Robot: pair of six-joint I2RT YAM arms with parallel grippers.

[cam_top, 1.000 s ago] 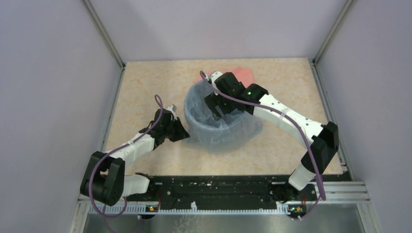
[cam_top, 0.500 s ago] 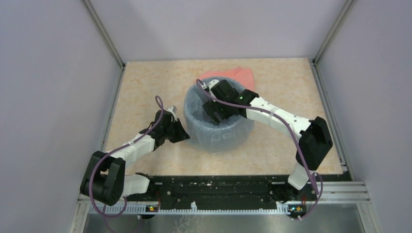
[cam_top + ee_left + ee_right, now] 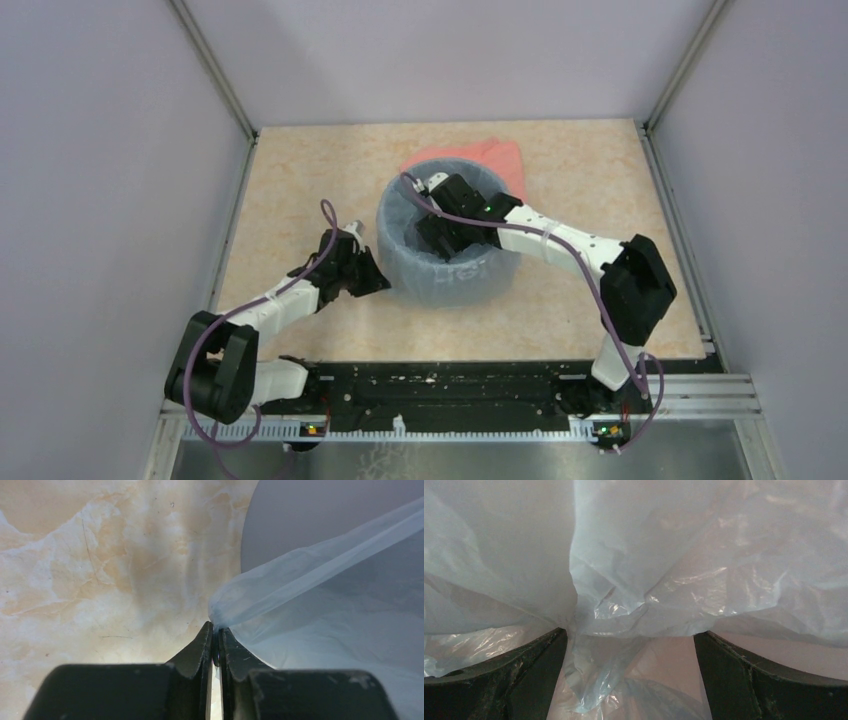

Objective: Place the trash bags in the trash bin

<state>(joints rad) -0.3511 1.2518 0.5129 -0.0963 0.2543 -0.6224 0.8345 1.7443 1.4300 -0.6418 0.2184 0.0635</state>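
Beside the grey round plastic bin (image 3: 310, 515), our left gripper (image 3: 216, 635) pinches the pale-blue translucent plastic bag (image 3: 325, 575), its white lettering (image 3: 462, 270) unreadable. Our right gripper (image 3: 631, 645) gapes inside, with bag film ahead.

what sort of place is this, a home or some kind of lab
Most likely a robot lab test cell: plain walls box in a marble-patterned table, and a left arm and a right arm are bolted to a metal rail at its near edge.
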